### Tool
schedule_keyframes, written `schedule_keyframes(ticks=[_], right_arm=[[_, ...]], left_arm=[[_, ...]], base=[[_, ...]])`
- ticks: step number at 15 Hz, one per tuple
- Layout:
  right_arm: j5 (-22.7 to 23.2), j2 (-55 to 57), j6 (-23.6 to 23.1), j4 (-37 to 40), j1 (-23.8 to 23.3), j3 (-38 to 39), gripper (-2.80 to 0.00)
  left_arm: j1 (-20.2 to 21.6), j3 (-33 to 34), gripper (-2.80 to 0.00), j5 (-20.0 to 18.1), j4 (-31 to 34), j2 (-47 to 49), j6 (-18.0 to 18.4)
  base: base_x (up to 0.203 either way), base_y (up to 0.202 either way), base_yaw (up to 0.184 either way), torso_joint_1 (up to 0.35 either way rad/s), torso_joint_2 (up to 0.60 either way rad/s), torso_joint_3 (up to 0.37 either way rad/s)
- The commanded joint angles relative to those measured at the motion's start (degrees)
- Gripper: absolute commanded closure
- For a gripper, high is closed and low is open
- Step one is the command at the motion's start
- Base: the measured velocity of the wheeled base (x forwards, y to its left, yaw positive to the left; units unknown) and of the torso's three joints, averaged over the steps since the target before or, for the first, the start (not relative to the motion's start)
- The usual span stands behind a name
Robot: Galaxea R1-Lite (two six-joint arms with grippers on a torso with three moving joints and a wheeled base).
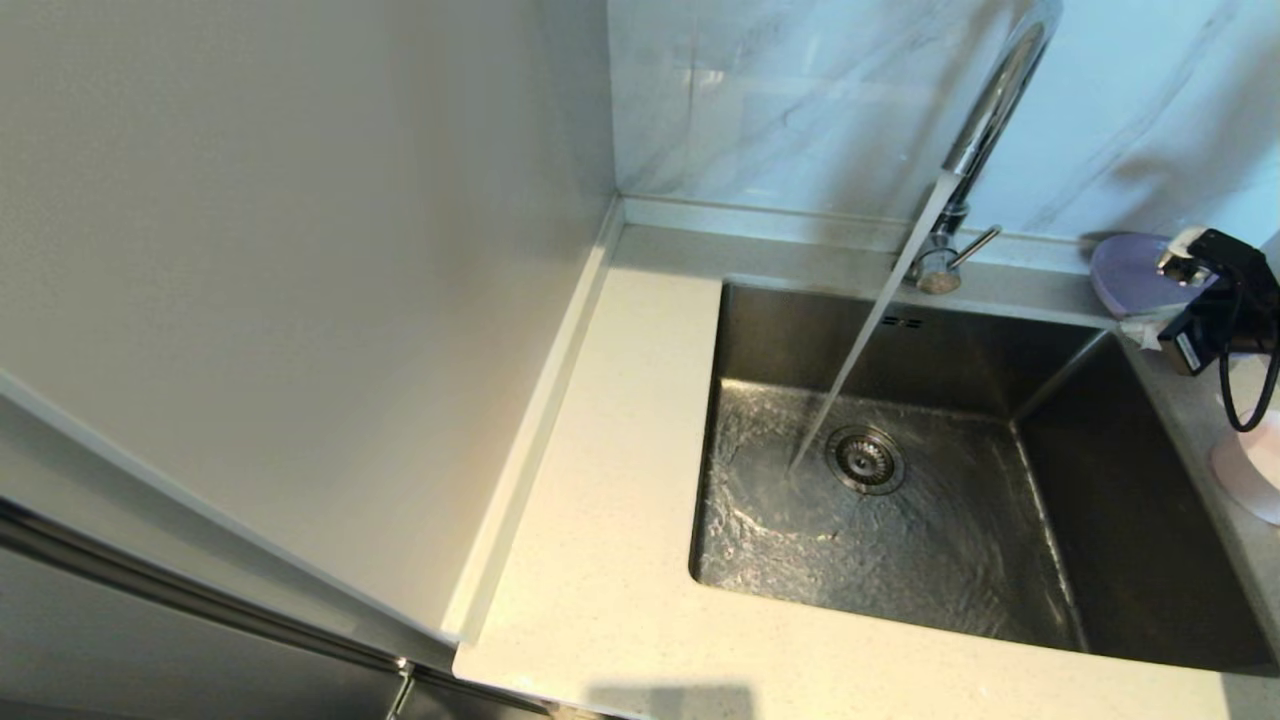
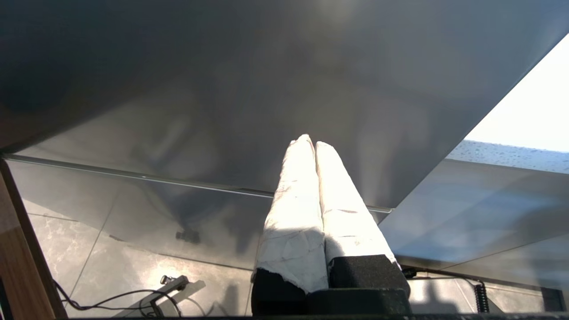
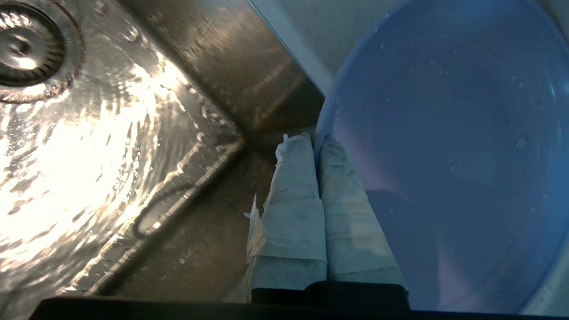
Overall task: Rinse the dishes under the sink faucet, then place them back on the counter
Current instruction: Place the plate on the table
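The lavender plate (image 1: 1130, 275) is over the counter (image 1: 600, 500) at the basin's back right corner, wet with drops (image 3: 444, 133). My right gripper (image 1: 1160, 315) is shut on the plate's rim on the side toward the basin, its taped fingers pinching the edge (image 3: 316, 140). Whether the plate rests on the counter I cannot tell. The pink bowl (image 1: 1250, 470) stands on the counter at the far right, partly cut off. The chrome sink faucet (image 1: 985, 120) pours a steady stream (image 1: 860, 350) into the basin. My left gripper (image 2: 310, 141) is held still, shut and empty.
The steel basin (image 1: 1100, 450) holds rippling water round the drain (image 1: 865, 460). A grey side wall (image 1: 300, 250) rises at the left of the counter. A black cable (image 1: 1250, 400) loops from my right wrist above the bowl.
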Motion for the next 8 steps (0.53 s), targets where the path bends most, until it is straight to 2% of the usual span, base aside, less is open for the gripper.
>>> schedule_keyframes(ticks=[1,8], right_arm=[[0.2,1.2,-0.6,0.2,-1.4,-0.2,0.00],[0.2,-0.2,-0.4,0.7,-2.1,1.8,0.00]], left_arm=[[0.0,0.0,0.00,0.0,0.0,0.0,0.0],[0.0,0.0,0.00,0.0,0.0,0.0,0.0]], base=[[0.000,0.000,0.000,0.000,0.00,0.000],[0.000,0.000,0.000,0.000,0.00,0.000]])
